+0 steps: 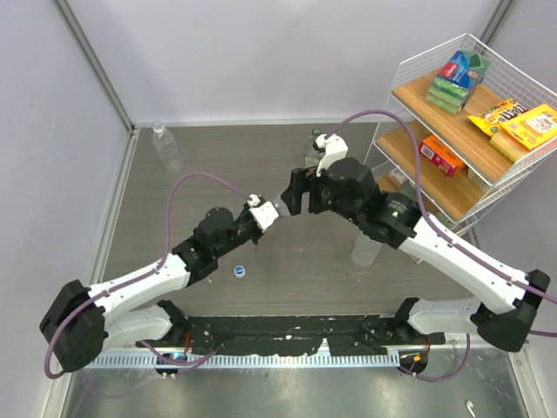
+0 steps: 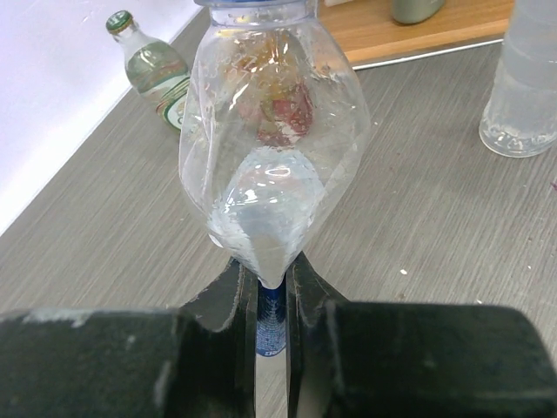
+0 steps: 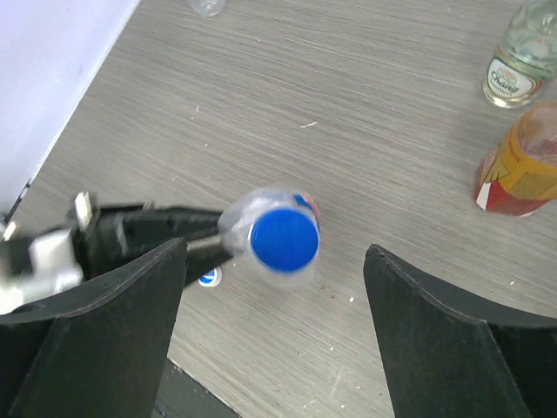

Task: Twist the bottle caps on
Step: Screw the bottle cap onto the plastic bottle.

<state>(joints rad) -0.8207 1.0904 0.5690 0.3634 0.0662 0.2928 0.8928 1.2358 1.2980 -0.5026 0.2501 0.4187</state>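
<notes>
LEFT WRIST: My left gripper (image 2: 268,283) is pinched narrow on the base end of a clear bottle (image 2: 274,139). Its thin wall is crumpled, and its neck points toward the right gripper. A green-capped bottle (image 2: 152,70) stands beyond it by the far left side, and another clear one (image 2: 526,78) stands to the right.

RIGHT WRIST: Seen down the bottle's axis, a dark blue cap (image 3: 283,238) sits on the neck. My right gripper (image 3: 277,252) is spread wide, with one jaw on either side of the cap and well clear of it, holding nothing. An amber bottle with a red label (image 3: 518,170) stands near the right-hand side. A loose white cap with a blue middle (image 3: 209,278) lies on the wood below the held bottle.

TOP: The two claws meet over the middle of the worktop. The loose cap is toward the near edge, and a wire shelf (image 1: 474,131) stands at the right.

I cannot tell from here whether the blue cap is seated tight. I judge the step to be tightening it. To do that well I would centre the jaws on the cap, close squarely on its rim and turn along the bottle's axis. The left claw should hold firm, because a wall this soft may twist instead of resisting.
</notes>
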